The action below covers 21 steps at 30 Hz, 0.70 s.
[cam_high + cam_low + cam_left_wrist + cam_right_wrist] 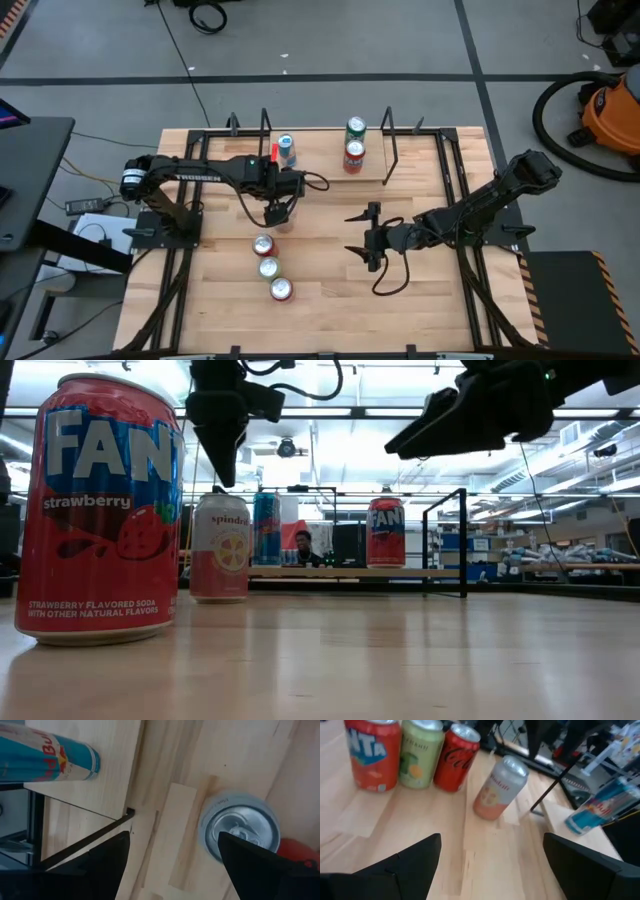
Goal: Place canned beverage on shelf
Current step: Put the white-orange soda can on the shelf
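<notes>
Apparently a pick is being lined up: the left gripper [279, 212], jaws partly spread and empty, hovers above the pale pink Spindrift can [239, 827] standing just before the low light-wood shelf [320, 165]. Next: descend, straddle it. Right gripper [362, 237] waits farther out, jaws wide.

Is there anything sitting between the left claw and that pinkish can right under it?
Nothing visible. The left end effector hangs directly above the pink can, fingers parted, with only air between. The blue can already stands on the shelf, off to one side.
</notes>
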### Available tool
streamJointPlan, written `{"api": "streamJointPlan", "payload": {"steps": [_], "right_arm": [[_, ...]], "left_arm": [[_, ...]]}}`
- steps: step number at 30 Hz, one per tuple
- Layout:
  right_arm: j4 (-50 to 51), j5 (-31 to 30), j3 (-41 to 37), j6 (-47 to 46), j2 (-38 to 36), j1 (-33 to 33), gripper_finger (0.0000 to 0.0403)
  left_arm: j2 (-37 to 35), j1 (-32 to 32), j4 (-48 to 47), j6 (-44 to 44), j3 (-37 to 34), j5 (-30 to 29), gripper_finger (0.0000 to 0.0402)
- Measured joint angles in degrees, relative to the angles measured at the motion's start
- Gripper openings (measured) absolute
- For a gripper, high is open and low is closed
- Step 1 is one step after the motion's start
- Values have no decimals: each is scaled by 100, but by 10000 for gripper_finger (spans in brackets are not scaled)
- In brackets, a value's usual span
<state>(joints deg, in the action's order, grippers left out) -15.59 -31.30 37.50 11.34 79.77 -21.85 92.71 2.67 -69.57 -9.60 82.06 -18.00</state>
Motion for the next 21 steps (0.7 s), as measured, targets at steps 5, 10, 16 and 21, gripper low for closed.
{"api": "streamJointPlan", "payload": {"steps": [5,10,16,21], "right_arm": [[80,85,0,-244,4,13,362],[264,252,0,-594,4,13,362],[360,416,0,-933,6,-60,362],[493,414,0,-1030,9,-136,362]], "left_arm": [[0,13,155,-388,2,322,316],[2,-54,292,-638,2,649,316],[2,-59,355,-886,2,583,316],[2,-141,470,-986,2,565,316]]}}
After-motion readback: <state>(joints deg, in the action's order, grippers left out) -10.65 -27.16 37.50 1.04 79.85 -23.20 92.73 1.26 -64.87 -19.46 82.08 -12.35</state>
